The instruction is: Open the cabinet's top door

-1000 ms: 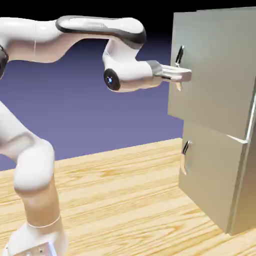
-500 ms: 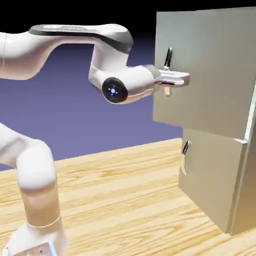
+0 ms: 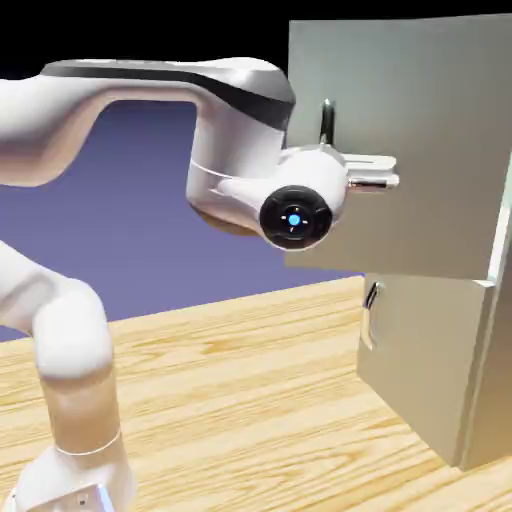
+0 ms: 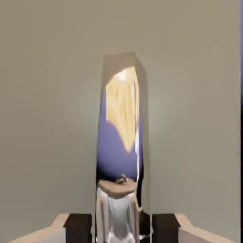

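The cabinet (image 3: pixel 497 380) stands at the exterior view's right. Its top door (image 3: pixel 430 90) is swung partly open, its free edge toward the exterior view's left. My gripper (image 3: pixel 378 171) is shut on the top door's curved silver handle (image 3: pixel 326 118), whose upper end sticks up above the hand. In the hand view the shiny handle (image 4: pixel 121 142) runs up between my two fingertips (image 4: pixel 78 227), and my gripper (image 4: pixel 121 228) is closed on its lower part. Grey door panel fills the rest of that view.
The lower door (image 3: pixel 425 350) stays closed, with its small handle (image 3: pixel 372 310) near its left edge. The wooden table (image 3: pixel 240 400) stretches under the arm. My arm's white elbow and wrist (image 3: pixel 250 130) hang in front of the open door's edge.
The top door has swung farther open toward the exterior view's left. My hand moved left with the handle and turned, its wrist now facing the camera.
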Robot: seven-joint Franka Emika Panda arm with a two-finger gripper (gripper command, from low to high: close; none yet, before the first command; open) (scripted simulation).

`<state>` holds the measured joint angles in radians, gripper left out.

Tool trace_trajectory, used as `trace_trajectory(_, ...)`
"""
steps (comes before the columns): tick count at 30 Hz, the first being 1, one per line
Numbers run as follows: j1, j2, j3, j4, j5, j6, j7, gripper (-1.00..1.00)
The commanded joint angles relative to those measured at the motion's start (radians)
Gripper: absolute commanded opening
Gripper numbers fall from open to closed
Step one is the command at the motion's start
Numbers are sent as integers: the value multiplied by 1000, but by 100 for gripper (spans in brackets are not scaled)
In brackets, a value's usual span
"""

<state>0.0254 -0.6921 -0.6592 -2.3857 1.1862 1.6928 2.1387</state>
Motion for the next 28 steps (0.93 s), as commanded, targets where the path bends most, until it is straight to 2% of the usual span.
trace_trajectory(1,14,19,-32,25,-18,-45,-2,-100)
trace_trajectory(15,343,321,-529,396,-101,-580,-71,-100)
trace_trajectory(21,544,360,-744,492,-113,-676,-79,-100)
trace_trajectory(28,798,277,-945,596,-183,-701,-39,-100)
